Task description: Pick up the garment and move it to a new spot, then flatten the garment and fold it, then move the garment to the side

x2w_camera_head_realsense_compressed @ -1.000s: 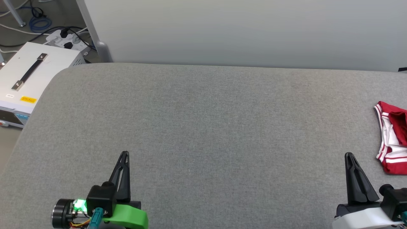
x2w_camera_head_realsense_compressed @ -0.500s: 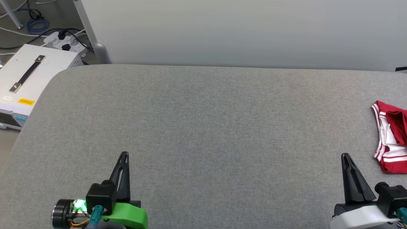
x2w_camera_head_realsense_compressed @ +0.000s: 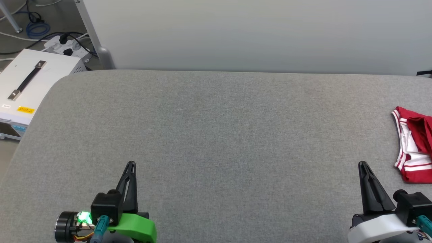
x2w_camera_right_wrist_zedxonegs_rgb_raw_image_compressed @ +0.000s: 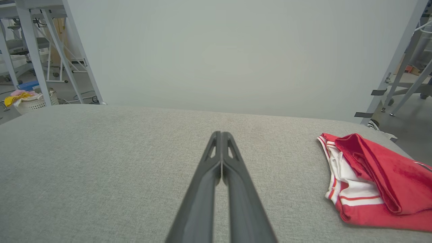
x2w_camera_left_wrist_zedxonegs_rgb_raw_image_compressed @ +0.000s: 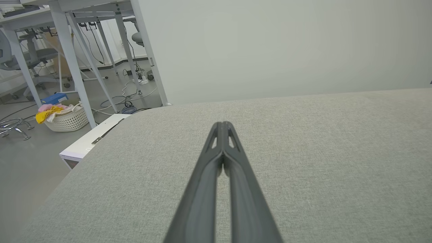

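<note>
The garment (x2w_camera_head_realsense_compressed: 414, 145), red with white parts and red-and-white striped trim, lies bunched at the right edge of the grey table (x2w_camera_head_realsense_compressed: 216, 135), partly cut off by the head view's border. The right wrist view shows the garment (x2w_camera_right_wrist_zedxonegs_rgb_raw_image_compressed: 374, 179) crumpled to the right of my fingers. My right gripper (x2w_camera_head_realsense_compressed: 363, 164) (x2w_camera_right_wrist_zedxonegs_rgb_raw_image_compressed: 221, 134) is shut and empty, a short way left of the garment and apart from it. At the lower left my left gripper (x2w_camera_head_realsense_compressed: 131, 163) (x2w_camera_left_wrist_zedxonegs_rgb_raw_image_compressed: 222, 124) is shut with nothing in it, over bare table.
A pale panel (x2w_camera_head_realsense_compressed: 256, 33) stands behind the table. Off the table's left corner sits a white box with a black handle (x2w_camera_head_realsense_compressed: 30, 81), with cables and a power strip (x2w_camera_head_realsense_compressed: 64, 44) on the floor. A white basket of cloths (x2w_camera_left_wrist_zedxonegs_rgb_raw_image_compressed: 64, 118) stands among table legs.
The head camera has shifted slightly, so the garment sits a little further left in view. Both grippers stay shut and in place.
</note>
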